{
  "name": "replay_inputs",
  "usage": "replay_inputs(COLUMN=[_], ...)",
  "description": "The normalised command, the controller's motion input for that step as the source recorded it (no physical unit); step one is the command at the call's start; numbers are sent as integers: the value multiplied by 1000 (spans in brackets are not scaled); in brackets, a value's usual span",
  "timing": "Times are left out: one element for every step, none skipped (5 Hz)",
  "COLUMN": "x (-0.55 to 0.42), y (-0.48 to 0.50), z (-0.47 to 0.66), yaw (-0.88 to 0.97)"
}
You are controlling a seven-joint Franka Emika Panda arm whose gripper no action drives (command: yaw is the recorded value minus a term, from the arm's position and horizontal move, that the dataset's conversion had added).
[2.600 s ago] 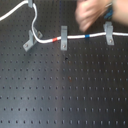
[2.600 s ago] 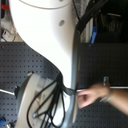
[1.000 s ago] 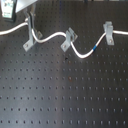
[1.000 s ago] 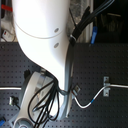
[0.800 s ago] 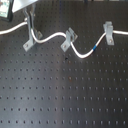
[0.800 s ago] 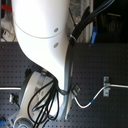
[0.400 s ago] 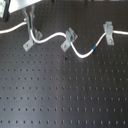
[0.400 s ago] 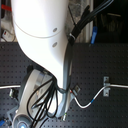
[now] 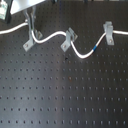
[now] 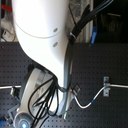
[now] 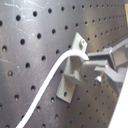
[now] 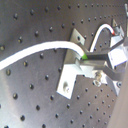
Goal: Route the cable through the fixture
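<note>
A: What lies on the black perforated metal surface [image 9: 65,95]?

B: A long thin white cable [image 9: 50,36] with a short blue band [image 9: 94,48], running across the far part of the surface in the first exterior view. It passes three small grey metal clip fixtures: the one at the first exterior view's left [image 9: 28,44], the middle one [image 9: 68,40] and the one at the first exterior view's right [image 9: 107,33]. Between the middle and right ones it sags in a loop.

A: And the hand?

B: The grey two-fingered hand [image 12: 95,64] sits at the left fixture, its fingers closed around the cable right where it crosses the clip, as the second wrist view shows. In the first wrist view the dark fingers [image 11: 102,60] meet at the cord beside the bracket [image 11: 70,75].

A: Anything blocking the view?

B: In the second exterior view the large white robot arm [image 10: 42,35] with its black cable bundle [image 10: 67,75] fills most of the frame, hiding the middle of the surface. Only one fixture [image 10: 105,84] and a stretch of cord show at the second exterior view's right.

A: The red band?

B: I can't make it out.
</note>
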Motion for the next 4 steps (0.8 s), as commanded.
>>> replay_inputs(x=[-221,-237,-254,-131], y=[-215,-170,-131,-107], z=[-99,-129,-114,3], yaw=[66,100,117,34])
